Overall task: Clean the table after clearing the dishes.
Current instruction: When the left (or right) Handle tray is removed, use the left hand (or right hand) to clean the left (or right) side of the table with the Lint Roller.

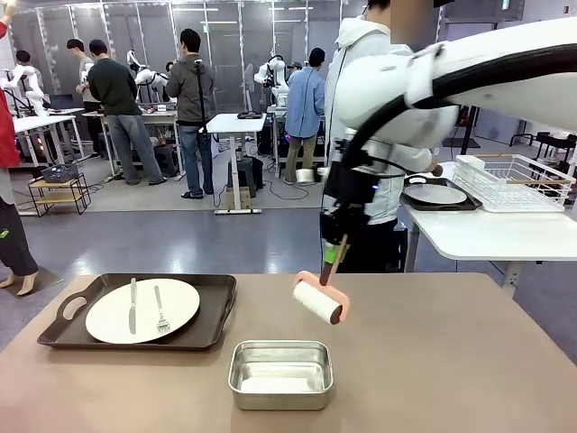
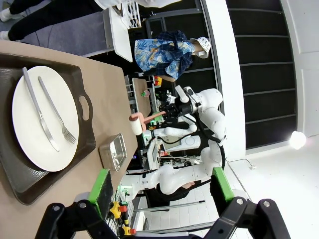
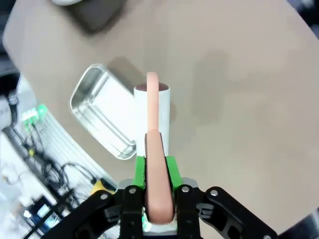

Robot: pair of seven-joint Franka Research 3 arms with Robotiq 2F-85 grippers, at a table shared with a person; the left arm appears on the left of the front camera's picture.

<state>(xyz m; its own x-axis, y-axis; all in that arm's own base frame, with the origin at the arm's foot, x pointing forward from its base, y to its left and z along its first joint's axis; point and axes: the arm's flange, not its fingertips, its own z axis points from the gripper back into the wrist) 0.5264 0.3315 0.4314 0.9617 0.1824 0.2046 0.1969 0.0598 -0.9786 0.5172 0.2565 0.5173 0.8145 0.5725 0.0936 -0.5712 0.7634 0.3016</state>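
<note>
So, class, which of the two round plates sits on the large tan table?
The round white plate bearing a metal knife and fork, on the dark brown tray; the other plate lies on the smaller white table.

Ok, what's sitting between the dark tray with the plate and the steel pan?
Nothing. In the front view the strip of table between the tray and the steel pan is bare; the left wrist view shows the same.

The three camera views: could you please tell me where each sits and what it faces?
Front view: fixed at the robot's side, facing across the table to the person; right gripper holds the roller.
Left wrist view: facing the plate, rolled sideways; open left gripper below.
Right wrist view: looks down its gripper at the roller.
All share the steel pan.
</note>
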